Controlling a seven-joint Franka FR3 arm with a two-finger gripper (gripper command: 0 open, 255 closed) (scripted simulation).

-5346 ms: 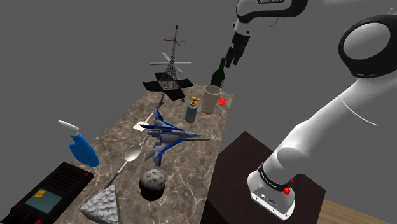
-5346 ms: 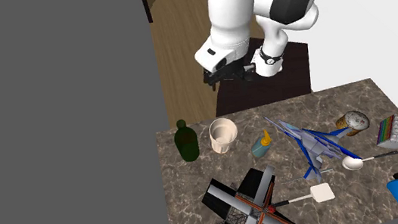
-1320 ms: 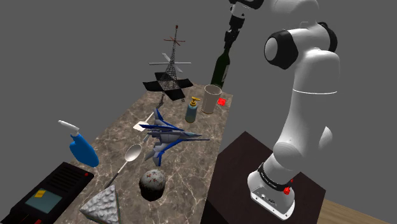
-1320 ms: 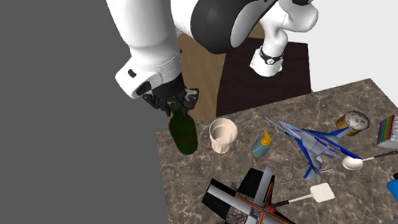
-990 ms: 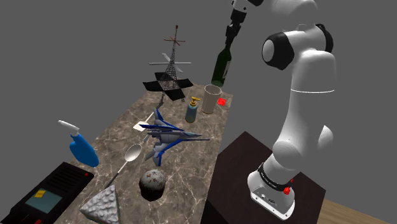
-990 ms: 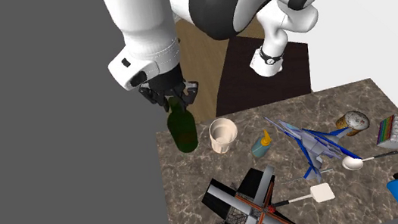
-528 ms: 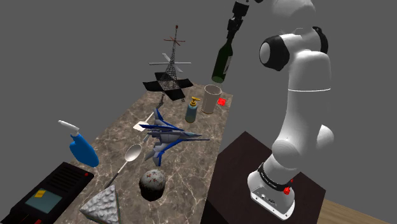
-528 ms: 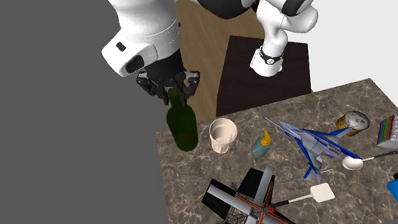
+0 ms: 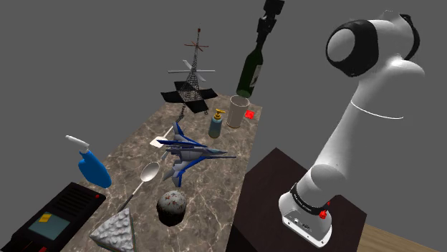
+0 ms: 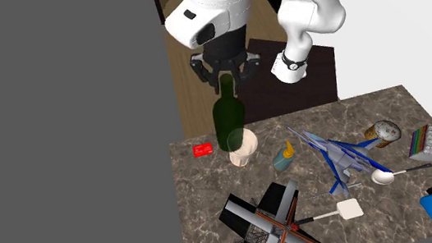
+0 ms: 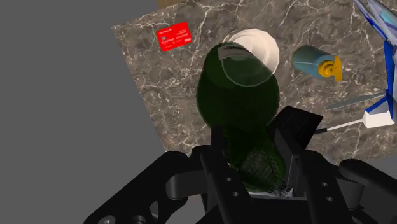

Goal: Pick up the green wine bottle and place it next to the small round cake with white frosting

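The dark green wine bottle (image 9: 250, 71) hangs upright in the air, clear of the marble table (image 9: 236, 154). My gripper (image 9: 265, 32) is shut on its neck from above. In the second exterior view the bottle (image 10: 227, 119) hangs under the gripper (image 10: 224, 74) and overlaps the cream cup (image 10: 243, 148). In the wrist view the black fingers (image 11: 289, 143) clasp the neck of the bottle (image 11: 238, 95) at the gripper (image 11: 254, 159). The small round cake (image 9: 172, 204) lies near the table's front end, far from the bottle. From the other side the cake (image 10: 386, 132) shows a white face.
A red card (image 10: 203, 149) lies at the table's far corner beside the cup (image 9: 237, 111). A soap dispenser (image 9: 215, 125), a blue toy jet (image 9: 188, 149), a tower model (image 9: 192, 75), a spoon (image 9: 147, 175), a blue spray bottle (image 9: 92, 166) and a grey wedge (image 9: 113, 230) crowd the table.
The bottle has risen off the table in my grip and shifted toward the cup. The arm has swung upward. The red card now shows where the bottle stood.
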